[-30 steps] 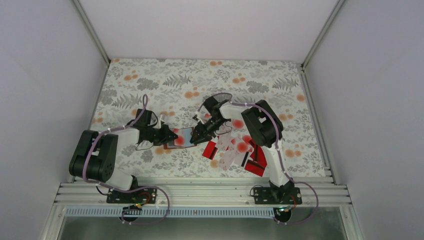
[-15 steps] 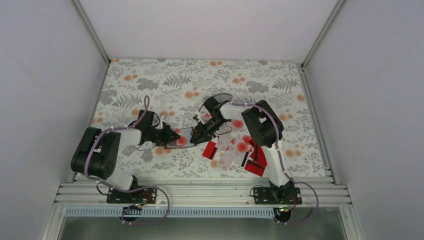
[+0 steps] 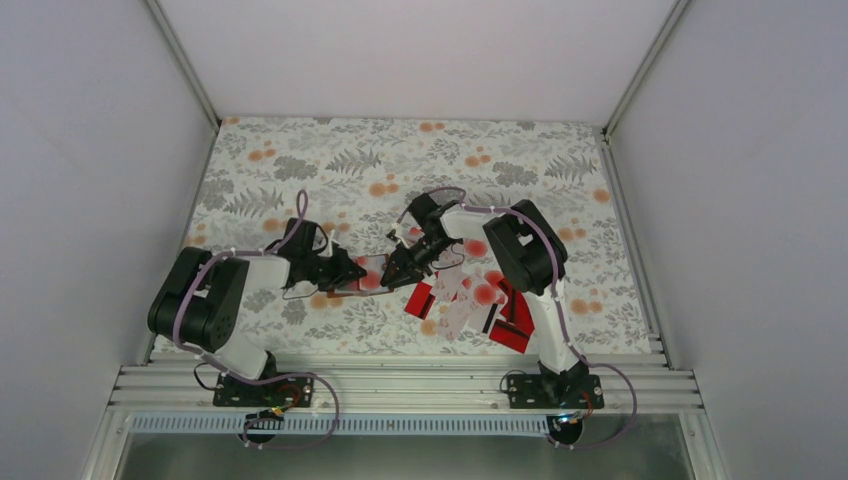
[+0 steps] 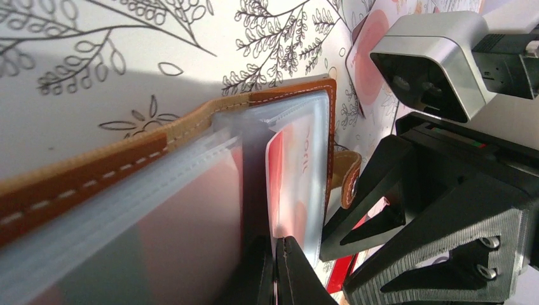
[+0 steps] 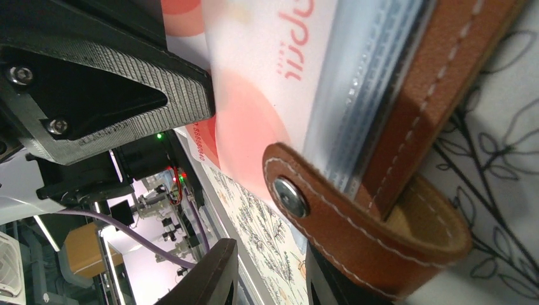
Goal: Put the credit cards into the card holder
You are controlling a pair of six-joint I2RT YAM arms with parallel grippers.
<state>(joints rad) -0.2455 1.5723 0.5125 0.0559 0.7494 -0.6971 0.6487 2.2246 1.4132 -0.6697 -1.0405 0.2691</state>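
Left arm (image 3: 252,270) leaned closer to the card holder (image 4: 191,124). Left end effector (image 4: 274,273) pinches the spotted card and must push it in; right end effector (image 5: 267,274) is slightly open.

My left gripper (image 4: 274,254) is pinched tight on a spotted card going into the brown card holder (image 4: 127,159), which lies open on the leaf-print cloth (image 4: 95,95). I can see the white card's red blotches (image 4: 295,184) in the clear sleeve. The right gripper (image 4: 335,272) sits just beside the snap strap (image 4: 348,178) with its fingers parted.
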